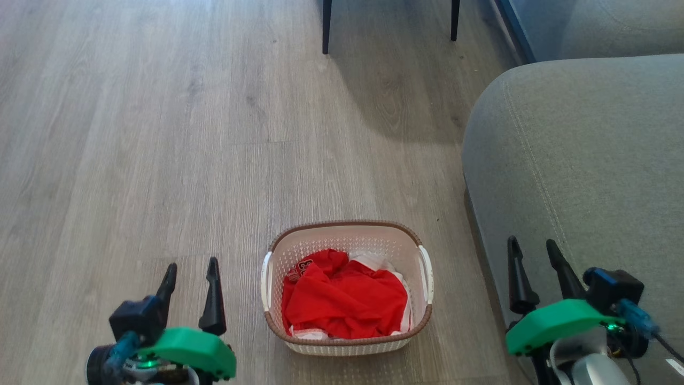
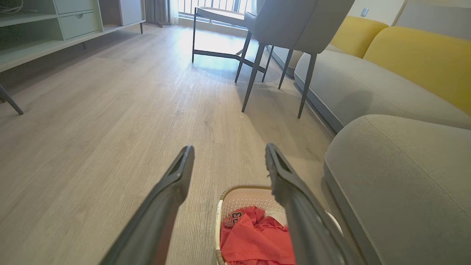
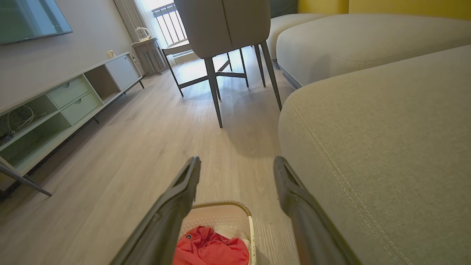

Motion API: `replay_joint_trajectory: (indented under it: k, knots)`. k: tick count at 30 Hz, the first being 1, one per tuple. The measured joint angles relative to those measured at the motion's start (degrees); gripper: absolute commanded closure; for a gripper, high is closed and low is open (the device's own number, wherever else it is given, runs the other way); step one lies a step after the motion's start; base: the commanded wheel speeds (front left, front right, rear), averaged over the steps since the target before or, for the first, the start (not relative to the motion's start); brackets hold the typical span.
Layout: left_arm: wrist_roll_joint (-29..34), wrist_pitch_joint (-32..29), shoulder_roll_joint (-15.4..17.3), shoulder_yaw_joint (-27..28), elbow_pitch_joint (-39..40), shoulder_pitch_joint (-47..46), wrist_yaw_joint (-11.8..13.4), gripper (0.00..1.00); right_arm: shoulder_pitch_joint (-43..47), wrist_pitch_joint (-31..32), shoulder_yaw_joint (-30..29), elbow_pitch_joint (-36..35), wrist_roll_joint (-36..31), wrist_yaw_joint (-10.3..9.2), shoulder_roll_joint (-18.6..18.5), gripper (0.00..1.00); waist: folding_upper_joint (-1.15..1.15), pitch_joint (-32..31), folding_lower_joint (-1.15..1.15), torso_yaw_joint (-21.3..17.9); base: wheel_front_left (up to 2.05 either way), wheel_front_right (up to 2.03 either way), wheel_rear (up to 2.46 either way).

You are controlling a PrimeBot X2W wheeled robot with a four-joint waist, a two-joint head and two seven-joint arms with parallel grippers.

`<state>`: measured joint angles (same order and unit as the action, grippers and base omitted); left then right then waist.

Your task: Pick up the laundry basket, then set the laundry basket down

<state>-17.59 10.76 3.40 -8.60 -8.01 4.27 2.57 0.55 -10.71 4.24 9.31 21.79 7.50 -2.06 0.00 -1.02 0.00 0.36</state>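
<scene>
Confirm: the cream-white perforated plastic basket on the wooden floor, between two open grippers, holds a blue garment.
Wrong colour: the head view shows a red crumpled garment in the cream-white perforated plastic laundry basket. It does sit on the wooden floor between the open left gripper and right gripper.

Holds the left gripper at the lower left of the head view, both dark fingers pointing up the frame, spread apart, nothing between them. Carries a left green cover at the wrist, against the bottom edge. Holds the right gripper at the lower right, slightly higher in the frame, fingers parted and empty too, leaning toward the upper left. Carries a right green cover above a pale forearm. In each wrist view, reaches up from the bottom edge with two long fingers, tips well apart, clasping nothing.
</scene>
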Motion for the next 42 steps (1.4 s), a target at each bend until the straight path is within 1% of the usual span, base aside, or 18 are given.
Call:
replay_joint_trajectory:
  k: [21,42]
  knots:
    - [14.74,3.64,0.13,-1.75,0.81,0.70,0.98,0.00,0.01,-3.53,1.98,-1.54,-15.36,0.01,-0.13,0.00,0.00,-0.11,0.00,0.00,0.00,0.00,0.00]
    - [14.99,3.68,0.08,-1.67,0.42,0.70,0.92,0.00,0.01,-3.53,1.98,-1.47,-15.69,0.01,-0.14,0.00,0.00,0.08,0.00,-0.14,0.00,0.00,0.00]
